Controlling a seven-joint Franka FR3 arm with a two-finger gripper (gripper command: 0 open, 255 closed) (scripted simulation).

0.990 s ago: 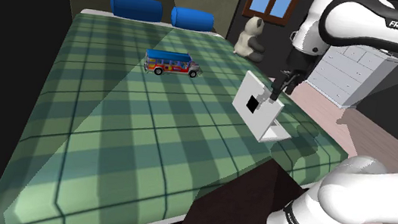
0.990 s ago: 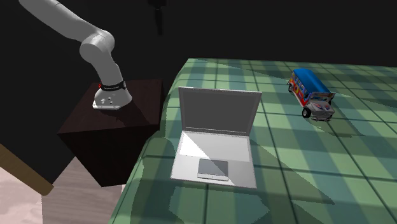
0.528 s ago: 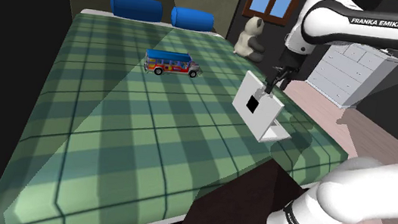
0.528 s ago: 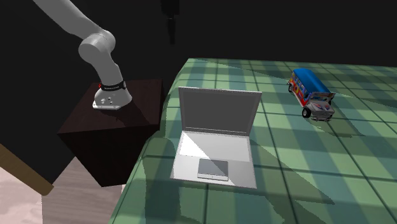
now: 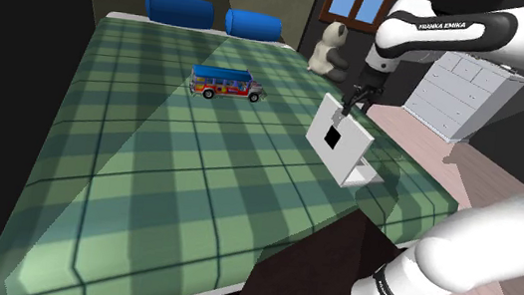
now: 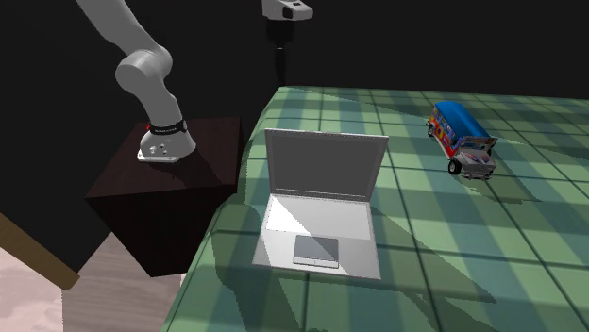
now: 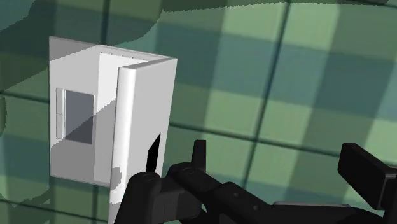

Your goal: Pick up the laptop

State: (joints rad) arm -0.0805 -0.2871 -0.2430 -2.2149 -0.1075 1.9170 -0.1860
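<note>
A light grey laptop point(image 5: 341, 146) stands open on the green plaid bed point(image 5: 148, 160), near the edge closest to my stand. Its lid is upright and its keyboard half point(image 6: 319, 231) lies flat. My black gripper point(image 5: 353, 101) hangs open high up and some way off from the lid, on its back side. From the second exterior view the gripper point(image 6: 280, 62) is above and behind the lid's corner nearest the stand. In the wrist view the fingers point(image 7: 199, 154) stand wide apart, and the laptop point(image 7: 144, 127) lies outside them, beside one finger.
A colourful toy bus point(image 5: 225, 83) stands mid-bed, beyond the laptop. Two blue pillows point(image 5: 179, 8) lie at the headboard, and a plush bear point(image 5: 332, 49) sits by them. A white dresser point(image 5: 461, 92) stands off the bed. The dark stand point(image 6: 170, 184) touches the bed's side.
The gripper has travelled toward the laptop, coming closer to the lid's top edge. The laptop and the bus have not moved.
</note>
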